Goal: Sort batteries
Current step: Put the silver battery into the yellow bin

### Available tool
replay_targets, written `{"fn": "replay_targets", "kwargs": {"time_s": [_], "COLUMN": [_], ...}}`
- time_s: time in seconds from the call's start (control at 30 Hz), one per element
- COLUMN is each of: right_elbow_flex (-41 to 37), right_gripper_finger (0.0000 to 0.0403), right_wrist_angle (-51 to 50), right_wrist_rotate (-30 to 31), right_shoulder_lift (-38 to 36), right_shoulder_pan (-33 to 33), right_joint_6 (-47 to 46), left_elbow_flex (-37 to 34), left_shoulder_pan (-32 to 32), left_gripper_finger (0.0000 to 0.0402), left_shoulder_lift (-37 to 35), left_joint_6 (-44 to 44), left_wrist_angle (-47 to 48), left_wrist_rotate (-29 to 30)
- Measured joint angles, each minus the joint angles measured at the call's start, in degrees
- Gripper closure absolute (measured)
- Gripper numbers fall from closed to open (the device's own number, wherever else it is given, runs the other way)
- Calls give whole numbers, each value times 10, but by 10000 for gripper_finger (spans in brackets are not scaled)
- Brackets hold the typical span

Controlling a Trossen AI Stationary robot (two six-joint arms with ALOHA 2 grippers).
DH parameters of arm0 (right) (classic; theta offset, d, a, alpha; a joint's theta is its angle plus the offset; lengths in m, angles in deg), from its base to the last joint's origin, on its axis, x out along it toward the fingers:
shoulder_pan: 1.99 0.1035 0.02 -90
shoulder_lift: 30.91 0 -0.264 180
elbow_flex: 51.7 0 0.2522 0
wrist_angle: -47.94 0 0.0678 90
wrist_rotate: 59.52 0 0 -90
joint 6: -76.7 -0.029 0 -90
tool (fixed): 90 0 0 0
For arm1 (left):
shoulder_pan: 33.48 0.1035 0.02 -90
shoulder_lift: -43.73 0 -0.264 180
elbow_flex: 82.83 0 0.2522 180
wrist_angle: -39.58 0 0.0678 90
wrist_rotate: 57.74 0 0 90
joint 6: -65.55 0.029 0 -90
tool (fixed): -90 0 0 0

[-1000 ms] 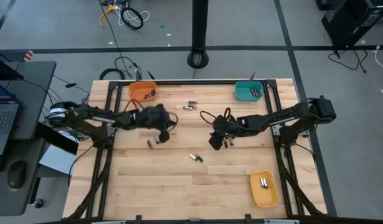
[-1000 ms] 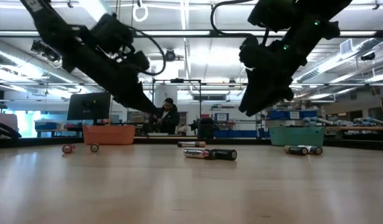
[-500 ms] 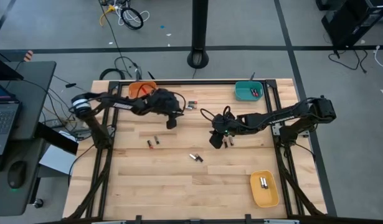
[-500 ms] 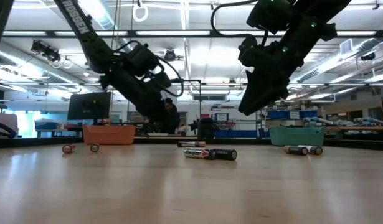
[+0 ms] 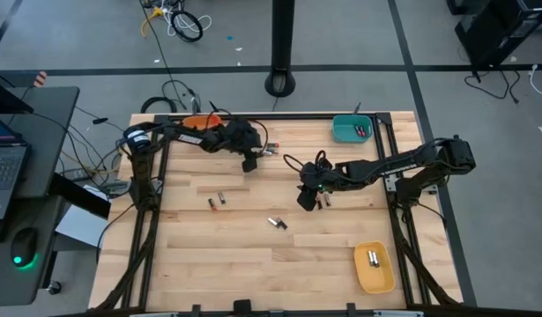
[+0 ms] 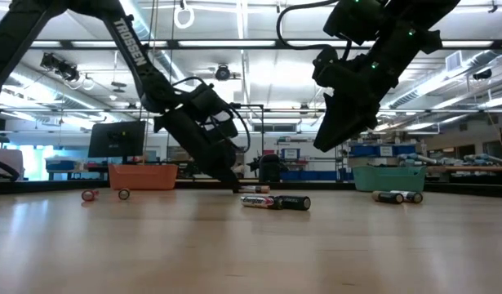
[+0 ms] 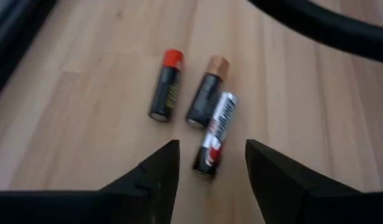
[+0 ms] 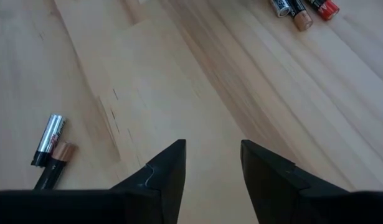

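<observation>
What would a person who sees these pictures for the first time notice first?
Probably the left gripper, open and low over three batteries near the table's far edge, beside the orange bin. Next, the right gripper, also open, hanging over the table's middle, with more batteries scattered on the wood.
</observation>
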Motion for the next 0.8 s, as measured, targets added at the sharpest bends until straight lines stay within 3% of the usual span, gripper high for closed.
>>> {"fn": "replay_targets", "kwargs": {"time_s": [0.23, 0.8], "right_elbow_flex": [0, 0], "right_gripper_finger": [242, 246], "right_wrist_angle": [-1, -1], "right_wrist_rotate": [0, 0], "right_shoulder_lift": [0, 0], "right_shoulder_pan": [1, 1], "right_joint_6": [0, 0], "left_elbow_flex": [7, 8], "left_shoulder_pan": [-1, -29], "left_gripper_finger": [224, 313], "left_shoulder_lift": [0, -2], "left_joint_6": [28, 83], "left_wrist_angle": [32, 69], "left_wrist_rotate": [2, 24]}}
